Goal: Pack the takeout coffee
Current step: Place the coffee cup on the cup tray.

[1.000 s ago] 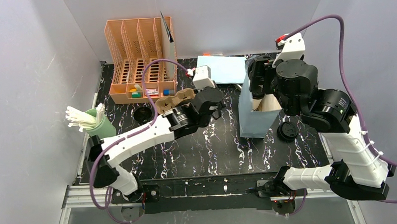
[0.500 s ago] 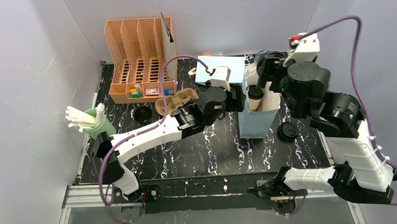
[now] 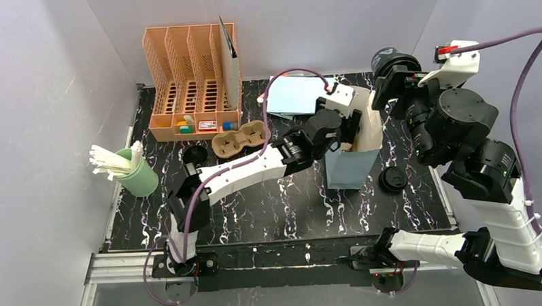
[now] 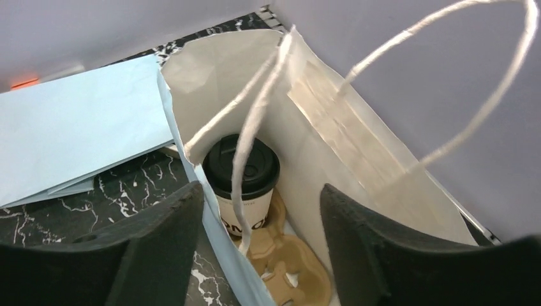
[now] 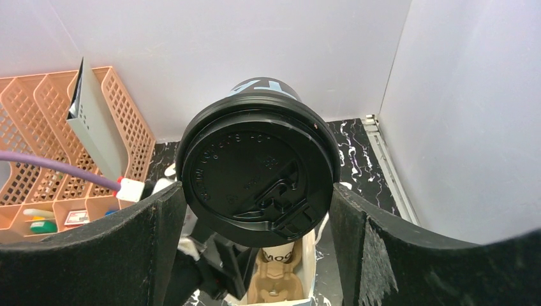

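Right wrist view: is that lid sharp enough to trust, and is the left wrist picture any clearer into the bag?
Right wrist: the held cup shows a sharp lid with readable embossing, but it fills the centre; the fingers are dark and soft-edged. Left wrist: the bagged cup is crisp, with a handle string crossing it; there is no glare inside the bag.
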